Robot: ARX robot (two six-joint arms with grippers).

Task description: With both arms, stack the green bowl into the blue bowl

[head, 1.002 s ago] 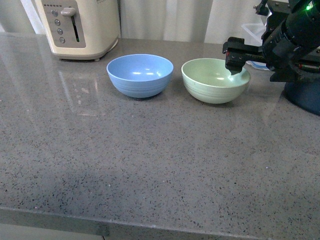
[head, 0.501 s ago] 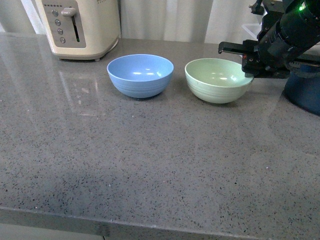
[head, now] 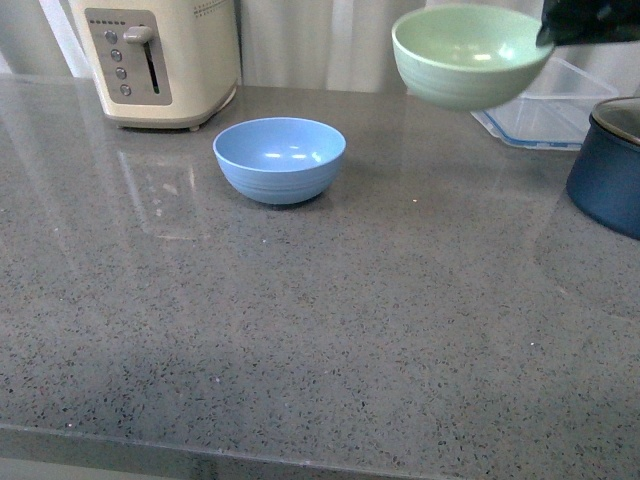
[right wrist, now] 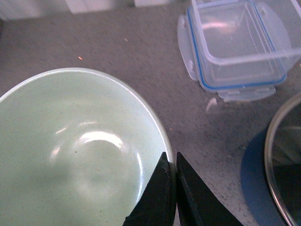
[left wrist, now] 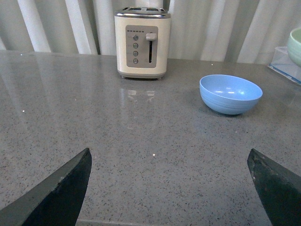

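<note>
One green bowl (head: 468, 55), rim pinched in the right gripper (right wrist: 171, 165), hangs above and right of the blue bowl (head: 279, 158); the left gripper (left wrist: 169, 153) is spread wide, empty.

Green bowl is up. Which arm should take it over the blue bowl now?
Right. The right gripper clamps the rim of the green bowl, holding it clear of the counter, to the right of the blue bowl. The left gripper is open, empty, and away from both bowls.
</note>
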